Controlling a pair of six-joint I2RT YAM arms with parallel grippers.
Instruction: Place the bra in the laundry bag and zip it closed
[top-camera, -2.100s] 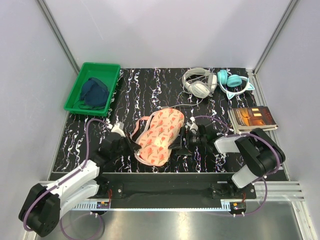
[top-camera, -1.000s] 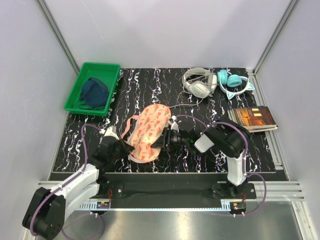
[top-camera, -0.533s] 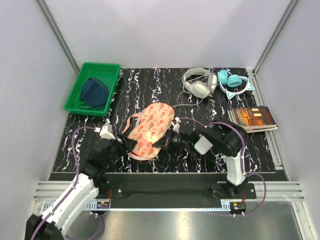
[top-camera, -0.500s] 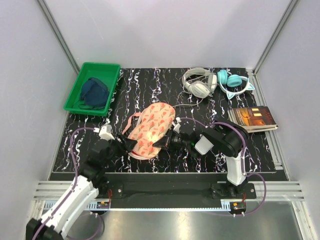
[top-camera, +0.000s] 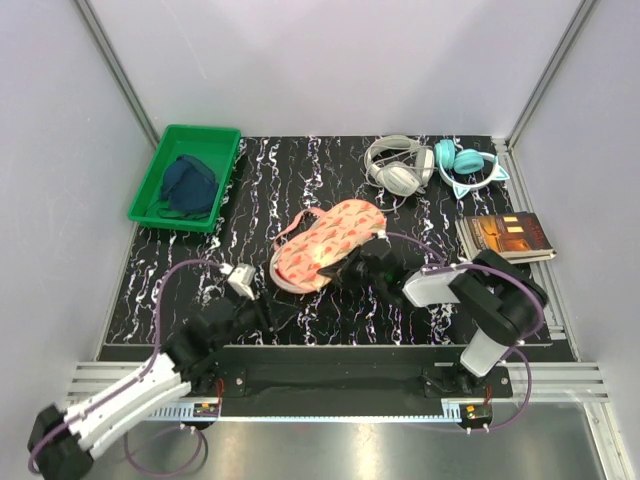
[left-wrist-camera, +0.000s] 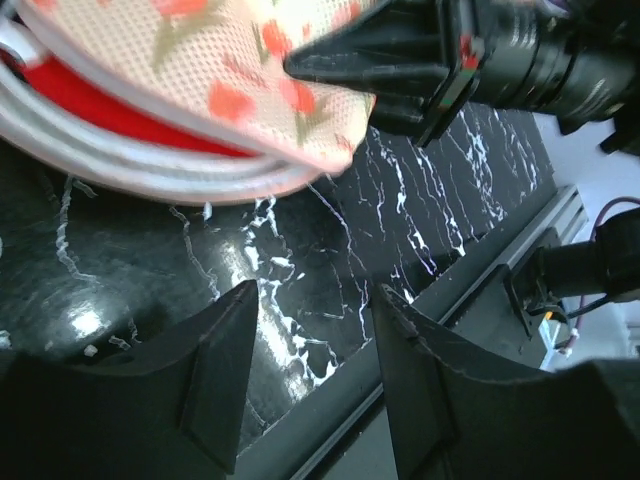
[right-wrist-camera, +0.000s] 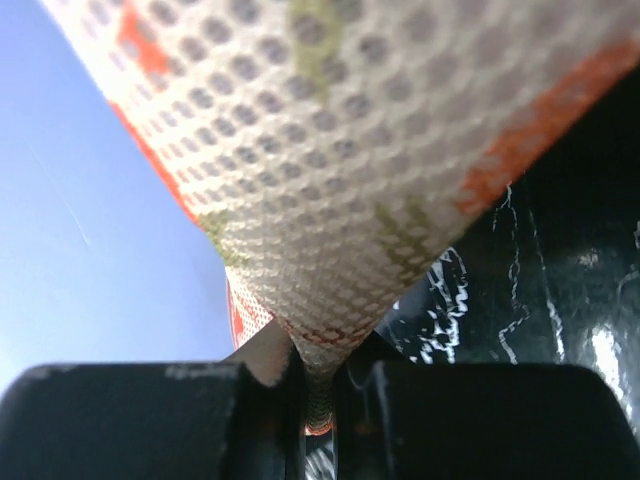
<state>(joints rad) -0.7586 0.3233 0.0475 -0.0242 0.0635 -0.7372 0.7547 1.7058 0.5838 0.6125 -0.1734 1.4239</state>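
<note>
The right tool (right-wrist-camera: 318, 388) is clenched on a fold of the laundry bag (right-wrist-camera: 330, 180); both wrist views show its mesh weave. The left tool (left-wrist-camera: 315, 350) is spread and empty, low in the left wrist frame. Above it the red bra (left-wrist-camera: 110, 105) shows between the bag's white rims, though it barely shows in the top view, where the bag lies mid-surface (top-camera: 300, 170).

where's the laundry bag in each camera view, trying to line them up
top external: laundry bag mid-table.
left wrist: laundry bag across the top left.
right wrist: laundry bag fills the upper frame.
shared landmark: right gripper pinching its edge, over the black marbled table.
</note>
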